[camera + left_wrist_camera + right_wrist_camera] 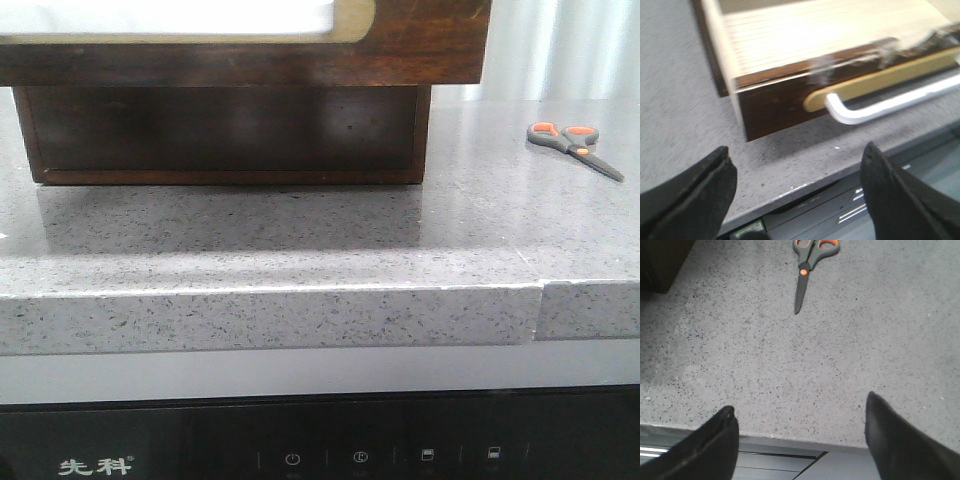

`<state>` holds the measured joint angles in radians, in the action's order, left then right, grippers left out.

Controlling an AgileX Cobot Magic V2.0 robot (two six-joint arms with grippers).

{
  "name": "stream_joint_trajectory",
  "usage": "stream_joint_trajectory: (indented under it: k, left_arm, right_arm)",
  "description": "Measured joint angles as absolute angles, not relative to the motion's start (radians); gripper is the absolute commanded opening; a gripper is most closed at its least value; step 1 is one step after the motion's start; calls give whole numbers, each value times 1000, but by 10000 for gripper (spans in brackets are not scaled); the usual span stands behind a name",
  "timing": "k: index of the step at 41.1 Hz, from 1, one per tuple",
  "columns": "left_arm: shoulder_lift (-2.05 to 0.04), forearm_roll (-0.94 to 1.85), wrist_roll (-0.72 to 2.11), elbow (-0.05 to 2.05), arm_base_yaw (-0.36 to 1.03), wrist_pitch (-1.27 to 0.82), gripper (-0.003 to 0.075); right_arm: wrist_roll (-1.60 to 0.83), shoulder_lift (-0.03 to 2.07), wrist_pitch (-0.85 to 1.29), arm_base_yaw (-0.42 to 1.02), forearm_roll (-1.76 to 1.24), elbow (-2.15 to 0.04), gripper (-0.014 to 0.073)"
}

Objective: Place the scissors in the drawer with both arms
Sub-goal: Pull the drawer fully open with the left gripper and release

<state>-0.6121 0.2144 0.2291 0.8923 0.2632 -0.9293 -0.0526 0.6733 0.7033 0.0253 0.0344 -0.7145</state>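
Observation:
The scissors (pixel 572 143) lie flat on the grey speckled counter at the far right, with dark grey handles, orange-lined loops and closed blades. In the right wrist view the scissors (pixel 810 265) lie well ahead of my right gripper (pixel 800 403), which is open and holds nothing. The drawer (pixel 420 45) fills the upper left, dark brown with a cream-rimmed pale panel. In the left wrist view the drawer (pixel 775 107) is pulled out and shows a pale inside. My left gripper (pixel 796 148) hangs open and empty over the counter edge, short of the drawer's front corner. Neither arm shows in the front view.
A white bar handle (pixel 880 105) runs across the drawer front. Under the drawer stands a dark wooden cabinet body (pixel 230 130). The counter's front edge (pixel 300 315) has a seam at the right, with a black appliance panel (pixel 350 450) below it.

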Motion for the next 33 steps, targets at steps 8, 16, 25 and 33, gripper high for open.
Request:
stream_joint_trajectory:
  k: [8, 16, 25, 33]
  left_arm:
    - [-612, 64, 206, 892, 479, -909, 512]
    - [-612, -7, 45, 892, 523, -877, 512]
    - [-612, -18, 31, 892, 523, -863, 512]
    - [-612, -18, 29, 892, 523, -863, 512]
  right_arm:
    - [-53, 673, 703, 25, 34, -715, 549]
    - [-53, 673, 703, 25, 34, -715, 549]
    - [-53, 673, 703, 25, 34, -715, 549]
    - [-53, 673, 703, 25, 34, -715, 549]
